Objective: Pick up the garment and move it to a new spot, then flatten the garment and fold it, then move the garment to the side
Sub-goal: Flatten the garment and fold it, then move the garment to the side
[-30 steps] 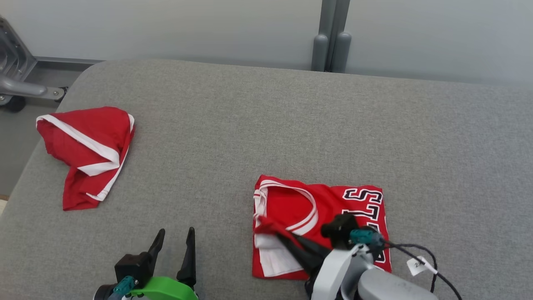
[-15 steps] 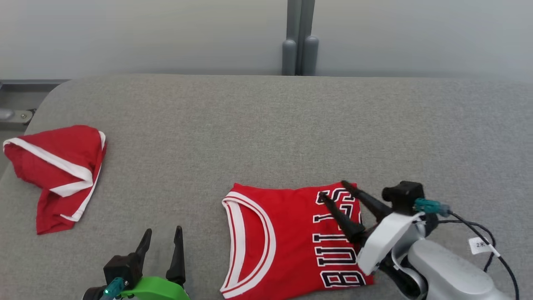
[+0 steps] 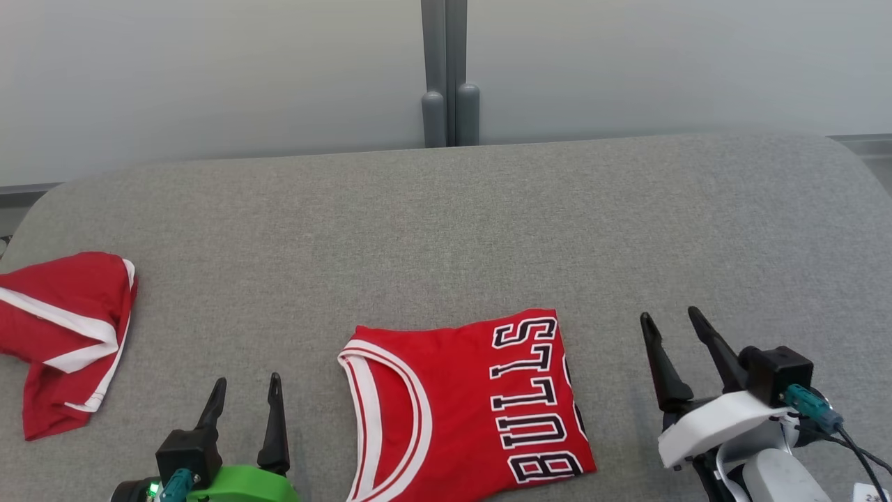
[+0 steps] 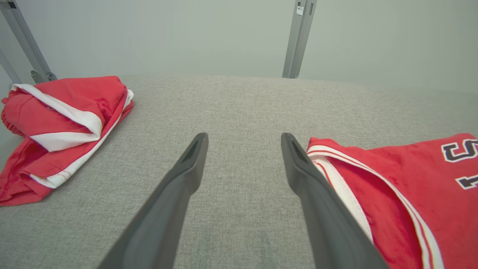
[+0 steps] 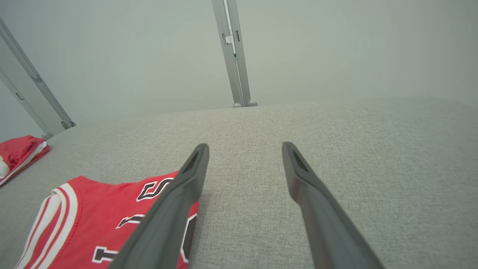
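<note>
The garment, a red jersey (image 3: 460,404) with white trim and black-and-white letters, lies folded flat on the grey padded surface (image 3: 446,230) near its front edge. It also appears in the left wrist view (image 4: 403,186) and the right wrist view (image 5: 104,216). My right gripper (image 3: 669,314) stands open just right of the jersey, apart from it, with nothing between its fingers (image 5: 179,194). My left gripper (image 3: 248,380) is open to the jersey's left, close to its collar edge, and holds nothing (image 4: 244,136).
A second red garment with white stripes (image 3: 63,335) lies crumpled at the far left edge of the surface (image 4: 63,119). A grey post (image 3: 449,104) stands against the pale wall behind. Bare grey padding stretches to the right and back.
My right gripper has opened, let go of the jersey and drawn off to its right. The jersey now lies flat. The head camera has turned, shifting the whole scene left.
</note>
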Robot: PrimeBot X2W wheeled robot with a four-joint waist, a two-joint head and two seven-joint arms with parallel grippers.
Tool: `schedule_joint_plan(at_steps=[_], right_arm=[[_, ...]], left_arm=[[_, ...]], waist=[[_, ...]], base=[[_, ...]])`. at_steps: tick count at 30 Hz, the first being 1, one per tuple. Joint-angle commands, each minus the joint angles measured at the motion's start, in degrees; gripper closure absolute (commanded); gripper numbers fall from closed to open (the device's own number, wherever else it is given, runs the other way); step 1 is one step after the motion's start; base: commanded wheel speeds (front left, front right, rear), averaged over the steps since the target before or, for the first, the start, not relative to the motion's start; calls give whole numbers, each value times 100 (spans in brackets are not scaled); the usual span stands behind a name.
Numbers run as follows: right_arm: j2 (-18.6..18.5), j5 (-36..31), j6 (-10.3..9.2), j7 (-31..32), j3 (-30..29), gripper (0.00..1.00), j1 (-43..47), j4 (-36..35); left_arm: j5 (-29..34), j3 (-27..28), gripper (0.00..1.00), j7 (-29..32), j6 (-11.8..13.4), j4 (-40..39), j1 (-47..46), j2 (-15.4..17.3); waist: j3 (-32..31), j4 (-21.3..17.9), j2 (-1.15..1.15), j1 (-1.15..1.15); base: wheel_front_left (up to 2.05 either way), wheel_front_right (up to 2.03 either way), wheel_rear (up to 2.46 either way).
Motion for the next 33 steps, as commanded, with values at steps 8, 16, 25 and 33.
schedule_joint_plan(at_steps=[8,16,25,33], right_arm=[[337,-358,-1,-15,-732,0,509,-311],[407,-622,-1,-15,-795,0,649,-373],[414,-712,-1,-15,-743,0,733,-381],[430,-663,-2,-15,-673,0,721,-299]], left_arm=[[96,126,0,2,10,-94,245,19],[115,242,0,2,11,-117,452,19],[78,353,0,2,-41,-178,560,19],[146,262,0,2,-102,-162,524,19]], waist=[[-157,-20,0,0],[-262,-35,0,0],[-296,47,0,0],[-264,101,0,0]], base=[[0,0,0],[0,0,0],[0,0,0],[0,0,0]])
